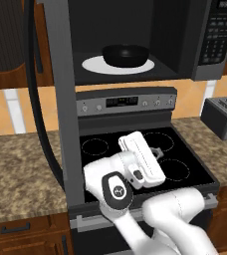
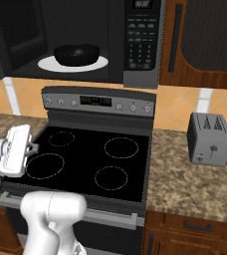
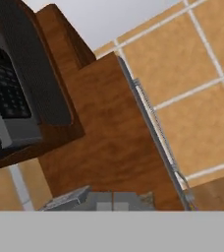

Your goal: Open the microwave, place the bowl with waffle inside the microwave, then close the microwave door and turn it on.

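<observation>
1. Up in the microwave (image 1: 135, 40) the bowl (image 1: 126, 55) sits on the white turntable plate (image 1: 93, 64), seen from both base views; I cannot make out the waffle inside it.
2. The left base view shows the microwave door (image 1: 60, 99) swung wide open at the left, edge-on, reaching down in front of the stove (image 1: 135, 149).
3. The right base view shows the keypad (image 2: 141, 37) face-on and the toaster (image 2: 210, 138) on the counter (image 2: 185, 184).
4. My hand view looks up at a wooden cabinet (image 3: 114, 142), tiled wall (image 3: 197, 74) and the keypad's edge.
5. My gripper (image 1: 141, 157) hovers low over the stove, well below and in front of the bowl; I cannot tell whether its fingers are apart or closed.
</observation>
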Controlling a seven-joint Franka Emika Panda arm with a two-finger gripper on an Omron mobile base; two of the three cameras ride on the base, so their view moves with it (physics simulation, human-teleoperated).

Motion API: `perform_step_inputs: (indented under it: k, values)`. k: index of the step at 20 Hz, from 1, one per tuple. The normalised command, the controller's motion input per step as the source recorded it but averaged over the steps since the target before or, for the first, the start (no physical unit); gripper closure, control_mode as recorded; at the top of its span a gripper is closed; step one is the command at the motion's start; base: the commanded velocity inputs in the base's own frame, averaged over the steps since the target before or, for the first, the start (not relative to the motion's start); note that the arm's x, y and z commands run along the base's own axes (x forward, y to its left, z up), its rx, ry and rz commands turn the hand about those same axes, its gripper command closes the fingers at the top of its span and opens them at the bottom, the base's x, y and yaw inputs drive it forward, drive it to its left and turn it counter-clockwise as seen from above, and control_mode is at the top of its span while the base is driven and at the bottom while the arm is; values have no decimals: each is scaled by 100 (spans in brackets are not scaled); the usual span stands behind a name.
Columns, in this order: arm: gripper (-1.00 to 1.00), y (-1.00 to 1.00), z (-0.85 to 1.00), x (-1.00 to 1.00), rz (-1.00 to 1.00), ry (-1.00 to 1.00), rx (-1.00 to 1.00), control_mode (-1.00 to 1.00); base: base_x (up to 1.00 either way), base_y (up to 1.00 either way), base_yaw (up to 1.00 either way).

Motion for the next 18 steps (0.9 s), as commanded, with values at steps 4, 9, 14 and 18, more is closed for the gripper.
perform_step_inputs:
  k: [4, 9, 14, 18]
  values:
    - [100, 93, -12, -37, 24, -10, -6, -100, 0, 0, 0]
    - [100, 100, 4, -36, 27, -8, -6, -100, 0, 0, 0]
    - [100, 100, 2, -2, 8, -1, -24, -100, 0, 0, 0]
    - [100, 100, 0, 28, -4, -1, -45, -100, 0, 0, 0]
